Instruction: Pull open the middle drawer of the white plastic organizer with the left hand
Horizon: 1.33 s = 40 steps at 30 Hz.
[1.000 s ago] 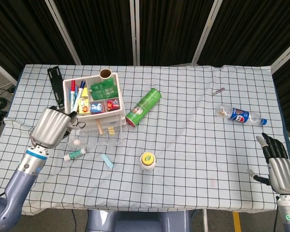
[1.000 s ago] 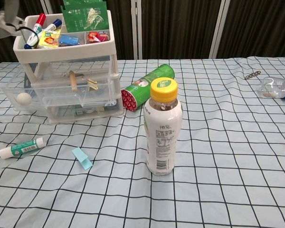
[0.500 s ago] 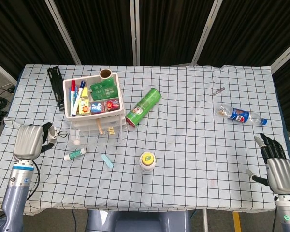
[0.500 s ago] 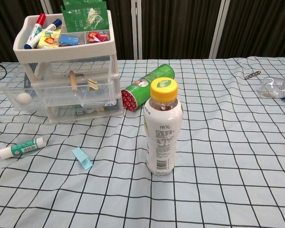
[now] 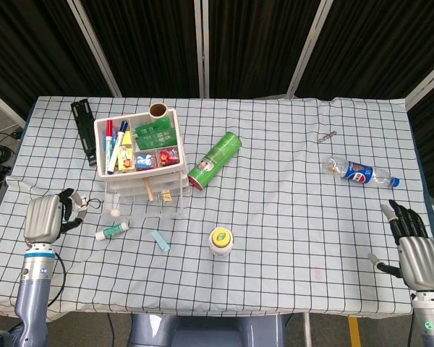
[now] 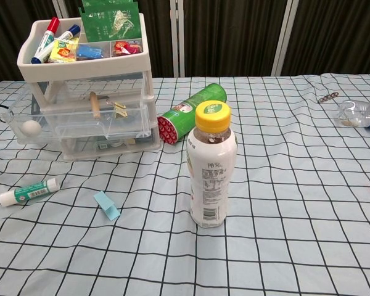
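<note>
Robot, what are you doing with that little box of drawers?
The middle drawer of the white organizer is pulled out, sticking past the drawers above and below it. The left hand sits by the table's left edge, apart from the organizer and holding a thin black loop. The right hand rests at the far right with fingers spread, holding nothing. A yellow-capped bottle stands in the middle of the table.

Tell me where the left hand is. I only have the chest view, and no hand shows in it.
Observer: The left hand is by the left edge of the table, apart from the white organizer, touching no drawer.
Operator: Report the right hand.
Observer: The right hand holds nothing, fingers apart, near the table's right edge.
Operator: Check around the organizer's back.
Observer: A black tool lies beside its back left corner.
</note>
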Tool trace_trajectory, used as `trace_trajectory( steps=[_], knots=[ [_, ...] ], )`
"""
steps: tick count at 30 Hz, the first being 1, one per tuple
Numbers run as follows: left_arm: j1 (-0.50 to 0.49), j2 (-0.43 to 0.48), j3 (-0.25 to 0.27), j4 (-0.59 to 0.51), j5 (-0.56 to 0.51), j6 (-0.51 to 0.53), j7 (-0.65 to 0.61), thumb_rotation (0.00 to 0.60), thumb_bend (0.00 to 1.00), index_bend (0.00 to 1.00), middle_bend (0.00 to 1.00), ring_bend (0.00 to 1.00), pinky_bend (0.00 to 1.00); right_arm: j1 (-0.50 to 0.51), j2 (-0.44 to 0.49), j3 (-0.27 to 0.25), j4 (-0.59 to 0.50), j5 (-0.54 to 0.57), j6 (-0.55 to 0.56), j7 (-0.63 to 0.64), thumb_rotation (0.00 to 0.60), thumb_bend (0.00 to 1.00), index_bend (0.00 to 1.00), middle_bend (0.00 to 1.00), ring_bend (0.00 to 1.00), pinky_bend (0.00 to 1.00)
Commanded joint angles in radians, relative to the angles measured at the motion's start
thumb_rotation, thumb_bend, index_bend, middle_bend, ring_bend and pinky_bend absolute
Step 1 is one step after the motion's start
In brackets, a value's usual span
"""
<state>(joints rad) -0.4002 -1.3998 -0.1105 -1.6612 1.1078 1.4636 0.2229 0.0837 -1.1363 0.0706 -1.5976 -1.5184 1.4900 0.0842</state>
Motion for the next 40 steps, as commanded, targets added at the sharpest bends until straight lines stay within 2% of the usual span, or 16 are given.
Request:
trace_trajectory(
  steps=[1, 3, 6, 11, 14, 17, 20, 24, 26, 29, 36, 40],
  knots=[
    [0.002, -0.021, -0.016, 0.028, 0.0, -0.026, -0.017, 0.6, 0.33, 0.47, 0.83, 0.75, 0.66, 0.0, -0.001, 0.0, 0.0, 0.0, 0.0, -0.002, 0.6, 0.08, 0.0, 0.0, 0.0, 0.0],
    [0.002, -0.025, -0.019, 0.035, 0.002, -0.036, -0.022, 0.6, 0.29, 0.4, 0.82, 0.75, 0.66, 0.0, -0.001, 0.0, 0.0, 0.001, 0.0, -0.003, 0.6, 0.08, 0.0, 0.0, 0.0, 0.0],
    [0.009, -0.025, -0.02, 0.042, 0.014, -0.048, -0.037, 0.6, 0.22, 0.36, 0.81, 0.75, 0.66, 0.0, -0.001, 0.001, 0.001, 0.003, -0.001, -0.003, 0.6, 0.08, 0.0, 0.0, 0.0, 0.0],
    [0.026, -0.03, -0.023, 0.053, 0.033, -0.049, -0.065, 0.6, 0.21, 0.33, 0.8, 0.73, 0.66, 0.001, -0.002, -0.001, 0.002, -0.001, -0.001, -0.005, 0.6, 0.08, 0.0, 0.0, 0.0, 0.0],
    [0.043, -0.03, -0.018, 0.055, 0.064, -0.029, -0.087, 0.6, 0.2, 0.31, 0.75, 0.69, 0.64, 0.001, -0.003, -0.002, 0.002, -0.003, 0.0, -0.009, 0.6, 0.08, 0.0, 0.0, 0.0, 0.0],
    [0.086, -0.031, 0.01, 0.062, 0.137, 0.044, -0.099, 0.6, 0.2, 0.26, 0.63, 0.6, 0.56, 0.002, -0.007, -0.003, 0.006, -0.003, -0.002, -0.021, 0.6, 0.08, 0.0, 0.0, 0.0, 0.0],
    [0.128, -0.065, 0.033, 0.105, 0.214, 0.149, -0.058, 0.6, 0.2, 0.2, 0.43, 0.43, 0.44, 0.003, -0.016, -0.001, 0.013, -0.001, 0.001, -0.04, 0.6, 0.08, 0.0, 0.0, 0.0, 0.0],
    [0.183, -0.083, 0.077, 0.108, 0.264, 0.211, -0.021, 0.6, 0.19, 0.07, 0.1, 0.12, 0.2, 0.004, -0.025, 0.0, 0.021, -0.004, 0.004, -0.067, 0.6, 0.08, 0.0, 0.0, 0.0, 0.0],
    [0.203, -0.068, 0.1, 0.077, 0.261, 0.204, 0.001, 0.6, 0.17, 0.02, 0.02, 0.02, 0.1, 0.003, -0.031, 0.002, 0.026, -0.004, 0.009, -0.085, 0.6, 0.08, 0.0, 0.0, 0.0, 0.0],
    [0.224, -0.037, 0.123, 0.029, 0.254, 0.19, 0.034, 0.6, 0.1, 0.0, 0.0, 0.0, 0.01, 0.003, -0.041, 0.004, 0.036, -0.006, 0.017, -0.114, 0.6, 0.08, 0.0, 0.0, 0.0, 0.0],
    [0.269, 0.02, 0.153, -0.045, 0.258, 0.193, 0.085, 0.6, 0.08, 0.0, 0.0, 0.0, 0.0, 0.002, -0.055, 0.007, 0.053, -0.01, 0.03, -0.163, 0.6, 0.08, 0.0, 0.0, 0.0, 0.0],
    [0.283, 0.037, 0.148, -0.062, 0.262, 0.2, 0.1, 0.6, 0.08, 0.0, 0.0, 0.0, 0.0, 0.002, -0.058, 0.004, 0.055, -0.014, 0.031, -0.171, 0.6, 0.08, 0.0, 0.0, 0.0, 0.0]
  ],
)
